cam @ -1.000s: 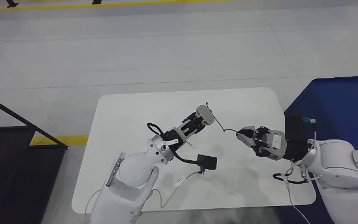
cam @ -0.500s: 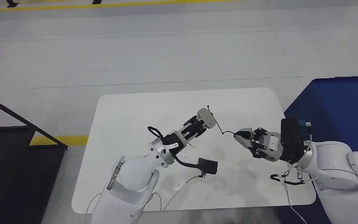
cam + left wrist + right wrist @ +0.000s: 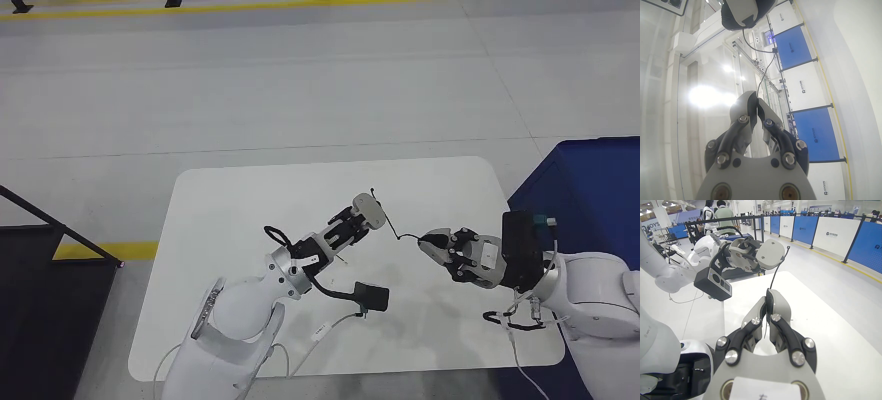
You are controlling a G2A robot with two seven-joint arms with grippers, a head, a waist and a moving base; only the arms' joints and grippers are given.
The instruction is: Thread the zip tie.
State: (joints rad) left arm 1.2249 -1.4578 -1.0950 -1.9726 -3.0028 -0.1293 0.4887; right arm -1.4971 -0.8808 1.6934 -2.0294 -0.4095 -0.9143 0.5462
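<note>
Two thin black zip ties (image 3: 392, 225), joined end to end, are held in the air above the white table (image 3: 250, 220), strung between both grippers. My left gripper (image 3: 376, 212) is shut on the strap of one close to its head end, and the small head (image 3: 788, 247) sticks out past its fingers. My right gripper (image 3: 428, 240) is shut on the strap of the other, with a short tail (image 3: 765, 332) hanging down behind its pads. In the left wrist view the joined straps run from my left gripper (image 3: 756, 98) toward the right gripper (image 3: 743, 24). The right wrist view has the right gripper (image 3: 767, 294) facing the left gripper (image 3: 781, 256).
A blue panel (image 3: 590, 190) stands beside the table's right edge and a dark frame (image 3: 40, 225) at its left. The left arm's black camera box (image 3: 370, 292) and a white cable (image 3: 320, 330) hang over the table's near part. Blue and white barriers (image 3: 829, 234) stand farther off.
The right gripper shifted slightly toward the left gripper a second ago and the left gripper edged a little right. Both have kept still since, still holding the zip ties.
</note>
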